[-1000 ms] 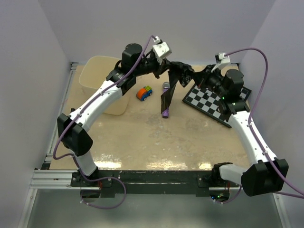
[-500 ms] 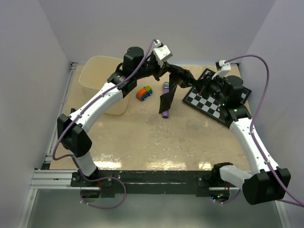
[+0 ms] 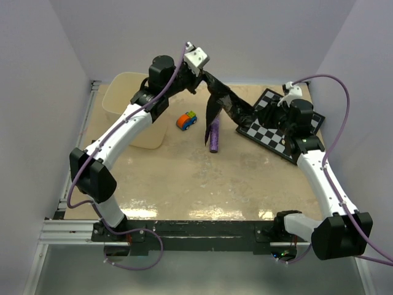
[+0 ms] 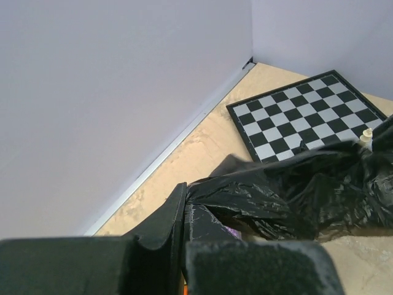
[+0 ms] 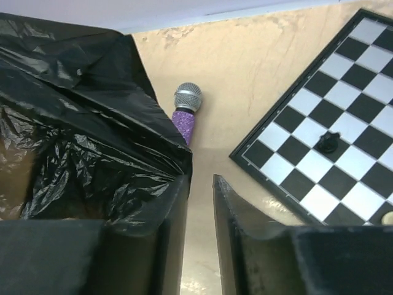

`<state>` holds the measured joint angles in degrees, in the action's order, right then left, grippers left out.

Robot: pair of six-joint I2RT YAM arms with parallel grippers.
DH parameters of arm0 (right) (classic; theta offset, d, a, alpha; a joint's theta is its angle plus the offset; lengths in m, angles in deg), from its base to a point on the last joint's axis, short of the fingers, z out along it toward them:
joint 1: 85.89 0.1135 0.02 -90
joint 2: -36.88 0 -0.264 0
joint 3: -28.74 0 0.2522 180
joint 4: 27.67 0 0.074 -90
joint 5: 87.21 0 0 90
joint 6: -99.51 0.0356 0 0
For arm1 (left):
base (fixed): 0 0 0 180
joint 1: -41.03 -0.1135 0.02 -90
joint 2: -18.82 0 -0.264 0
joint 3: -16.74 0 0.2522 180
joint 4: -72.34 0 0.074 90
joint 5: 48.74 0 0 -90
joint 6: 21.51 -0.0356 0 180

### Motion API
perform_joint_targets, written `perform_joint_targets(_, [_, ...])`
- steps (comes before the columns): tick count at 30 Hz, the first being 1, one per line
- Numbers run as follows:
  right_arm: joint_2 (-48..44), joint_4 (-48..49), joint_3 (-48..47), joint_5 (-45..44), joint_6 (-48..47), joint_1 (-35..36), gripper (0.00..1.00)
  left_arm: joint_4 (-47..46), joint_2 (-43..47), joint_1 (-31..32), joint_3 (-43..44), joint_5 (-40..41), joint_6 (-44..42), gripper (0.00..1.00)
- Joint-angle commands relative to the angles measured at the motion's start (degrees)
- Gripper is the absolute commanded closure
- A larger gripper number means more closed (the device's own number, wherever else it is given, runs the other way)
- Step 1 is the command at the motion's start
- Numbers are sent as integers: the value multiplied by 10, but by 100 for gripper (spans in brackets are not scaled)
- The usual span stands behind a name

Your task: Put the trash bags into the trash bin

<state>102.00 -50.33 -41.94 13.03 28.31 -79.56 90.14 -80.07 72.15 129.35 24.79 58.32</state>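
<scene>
The dark, glossy trash bag (image 3: 222,104) hangs in the air between my two grippers, above the table's far middle. My left gripper (image 3: 204,75) is shut on one end of it; in the left wrist view (image 4: 184,212) the film is pinched between the fingers and spreads out to the right (image 4: 295,190). My right gripper (image 3: 256,115) is open. In the right wrist view (image 5: 199,184) the bag (image 5: 80,123) drapes over the outside of its left finger, with bare table showing in the gap. The cream-beige trash bin (image 3: 115,92) stands at the far left, partly behind the left arm.
A purple glittery microphone (image 3: 214,136) lies under the hanging bag and shows in the right wrist view (image 5: 184,117). A small orange toy car (image 3: 186,120) sits beside the bin. A chequered board (image 3: 279,129) with small pieces lies at the far right (image 5: 344,123).
My left gripper has moved left toward the bin, stretching the bag out. My right arm has drawn back to the right over the chequered board.
</scene>
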Motion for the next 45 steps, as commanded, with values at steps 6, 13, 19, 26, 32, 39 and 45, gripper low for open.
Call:
perform_joint_targets(6, [-31, 59, -44, 181, -118, 5, 30, -11, 18, 1, 17, -31, 44, 100])
perform_joint_targets(13, [-31, 64, -75, 172, -216, 101, 2, 2, 5, 3, 42, 7, 96, 100])
perform_joint_targets(19, [7, 86, -95, 151, -231, 167, 2, 7, 4, 4, 51, 40, 128, 100])
perform_joint_targets(26, [60, 86, -130, -17, -267, 221, 6, 5, 14, 3, 45, 49, 125, 100])
perform_joint_targets(32, [62, 115, -138, -60, -255, 221, 23, 5, 20, 4, 42, 50, 111, 100])
perform_joint_targets(39, [69, 121, -130, -85, -266, 221, 43, 3, 17, 4, 47, 43, 112, 100])
perform_joint_targets(45, [74, 123, -129, -77, -277, 221, 59, 3, 14, 4, 49, 38, 115, 100])
